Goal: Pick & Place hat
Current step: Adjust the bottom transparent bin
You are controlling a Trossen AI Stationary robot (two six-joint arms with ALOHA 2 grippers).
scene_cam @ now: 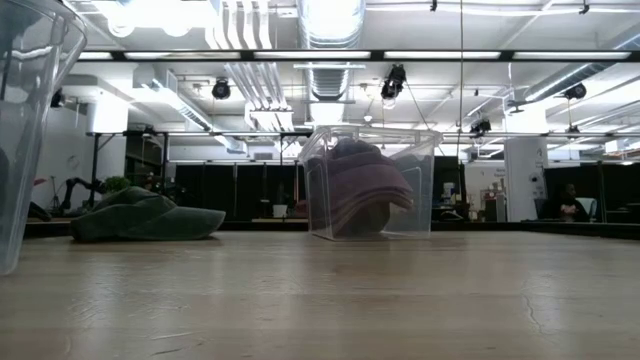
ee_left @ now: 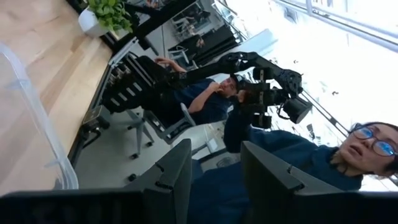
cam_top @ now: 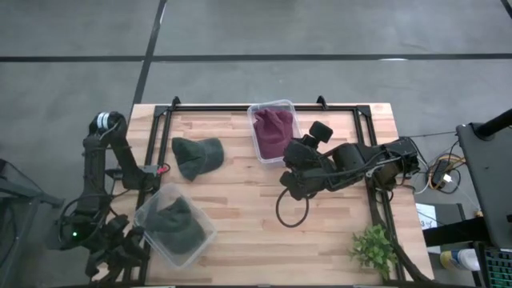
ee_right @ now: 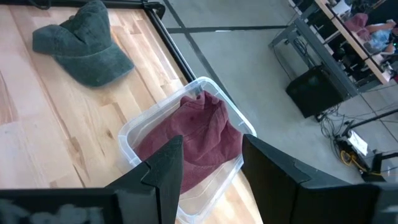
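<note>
A green cap (cam_top: pixel 196 156) lies flat on the wooden table, left of centre; it also shows in the low view (scene_cam: pixel 145 218) and the right wrist view (ee_right: pixel 84 46). A maroon hat (ee_right: pixel 199 140) sits in a clear bin (cam_top: pixel 274 132) at the far edge. A dark green hat (cam_top: pixel 178 226) lies in a second clear bin (cam_top: pixel 200 240) at the near left. My right gripper (ee_right: pixel 211 146) is open and empty, just right of the maroon hat's bin and above the table (cam_top: pixel 293 166). My left gripper (ee_left: pixel 214 155) is open and empty, at the table's near left corner beside the second bin.
A black cable loop (cam_top: pixel 292 210) hangs from my right arm, above the table. A small potted plant (cam_top: pixel 374 248) stands at the near right corner. A black frame rail (cam_top: pixel 264 106) runs round the table. Two people (ee_left: pixel 348 155) sit beyond the table in the left wrist view.
</note>
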